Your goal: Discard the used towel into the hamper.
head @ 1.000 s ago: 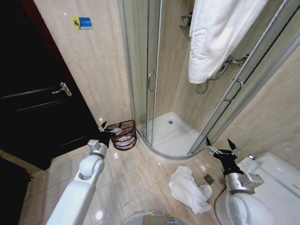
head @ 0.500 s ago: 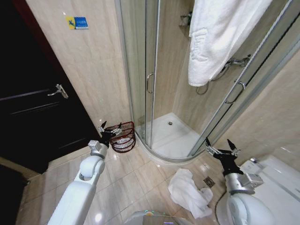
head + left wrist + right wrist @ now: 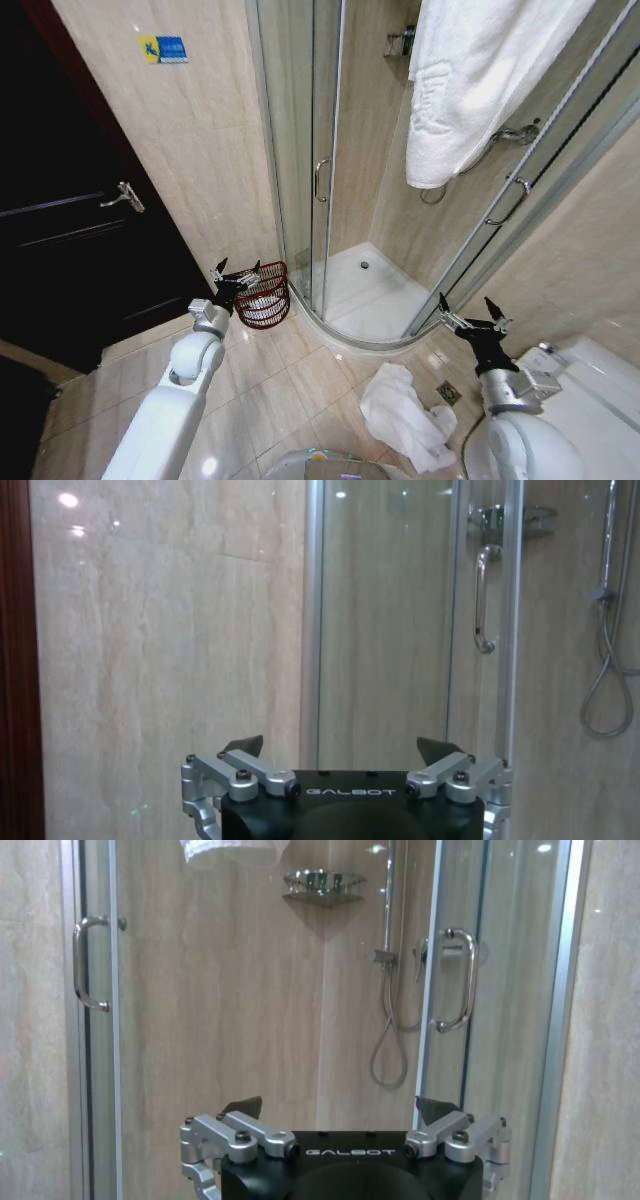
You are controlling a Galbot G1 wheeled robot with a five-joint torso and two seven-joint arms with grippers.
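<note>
A crumpled white used towel [image 3: 405,415] lies on the tiled floor in front of the shower, low in the head view. The hamper [image 3: 265,293], a small round dark red-brown wire basket, stands on the floor against the wall by the shower's corner. My left gripper [image 3: 236,272] is held up open and empty, just left of the hamper in the head view, and faces the wall and glass [image 3: 340,748]. My right gripper [image 3: 468,312] is open and empty, raised to the right of the towel, and faces the shower doors [image 3: 340,1108].
A glass shower enclosure [image 3: 325,180] with a white tray [image 3: 375,290] fills the middle. A second white towel [image 3: 480,80] hangs over its top. A dark door [image 3: 70,220] is at left, a white toilet [image 3: 590,390] at lower right, a floor drain [image 3: 447,392] beside the fallen towel.
The whole head view has shifted slightly, so the camera has moved. Both grippers keep their raised, open pose and the towel stays on the floor.
</note>
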